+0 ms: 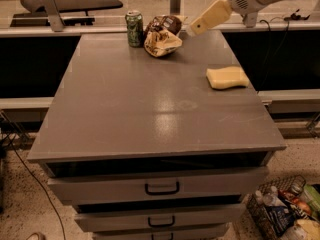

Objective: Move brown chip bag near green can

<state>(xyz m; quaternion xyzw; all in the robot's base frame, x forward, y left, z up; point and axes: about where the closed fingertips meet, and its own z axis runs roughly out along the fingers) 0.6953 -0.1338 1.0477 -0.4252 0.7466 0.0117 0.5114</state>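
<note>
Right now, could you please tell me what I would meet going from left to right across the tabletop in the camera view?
green can → brown chip bag → gripper, at the table's far edge just right of the bag → yellow sponge
</note>
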